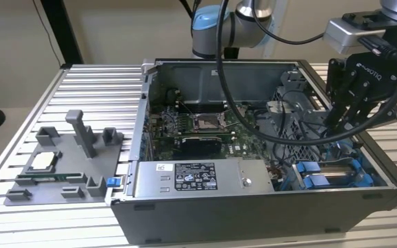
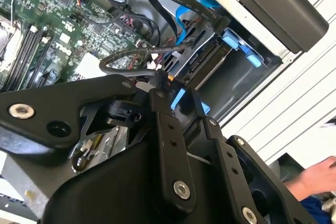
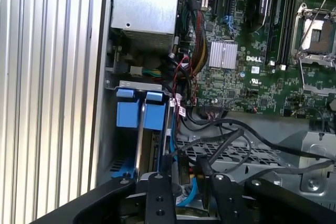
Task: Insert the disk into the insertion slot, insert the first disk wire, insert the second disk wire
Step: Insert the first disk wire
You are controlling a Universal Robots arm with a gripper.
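Note:
The disk lies in the insertion slot at the case's front corner on the exterior view's right, with blue frame pieces at the mouth. In the second wrist view the disk shows its connector end inside the grey bay. My gripper reaches down into the case just above that bay. In both wrist views a black wire connector sits at the tips of my gripper, which is shut on it. Its wire loops back over the board.
The motherboard with its processor socket fills the case floor. A grey box with a label lies along the front wall. Loose black cables cross beside the bay. A grey fixture stands outside the case. A person's hand is nearby.

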